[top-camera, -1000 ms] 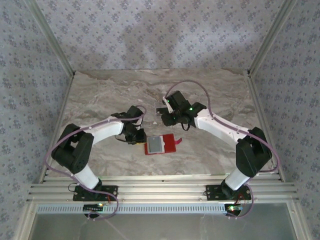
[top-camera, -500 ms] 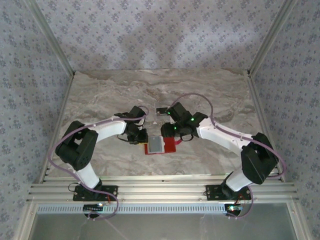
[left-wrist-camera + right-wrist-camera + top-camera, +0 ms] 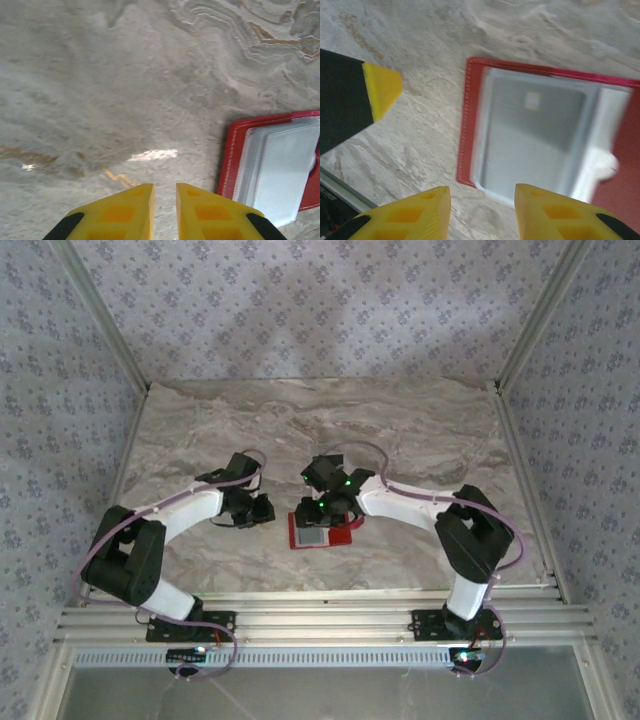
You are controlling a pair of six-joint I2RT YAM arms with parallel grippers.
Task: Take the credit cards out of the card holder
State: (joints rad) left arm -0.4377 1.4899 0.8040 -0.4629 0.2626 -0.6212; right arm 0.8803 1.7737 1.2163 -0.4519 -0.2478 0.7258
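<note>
The red card holder (image 3: 340, 534) lies open and flat on the marble table. Its pale grey pocket holds a whitish-grey credit card (image 3: 530, 135), also seen in the left wrist view as a card (image 3: 287, 170) inside the red rim (image 3: 234, 150). My right gripper (image 3: 318, 510) hovers over the holder's left half, open, with its fingertips (image 3: 482, 200) straddling the pocket's near edge and nothing between them. My left gripper (image 3: 262, 510) sits just left of the holder. Its fingers (image 3: 164, 192) are almost together over bare table.
The marble tabletop (image 3: 200, 420) is walled by patterned fabric on three sides. A metal rail (image 3: 320, 620) runs along the near edge. The left gripper's yellow fingertip (image 3: 382, 87) sits close to the holder's left edge in the right wrist view.
My right gripper has swung left and down from behind the holder to just above it. My left gripper has drawn back leftward, away from the holder's edge.
</note>
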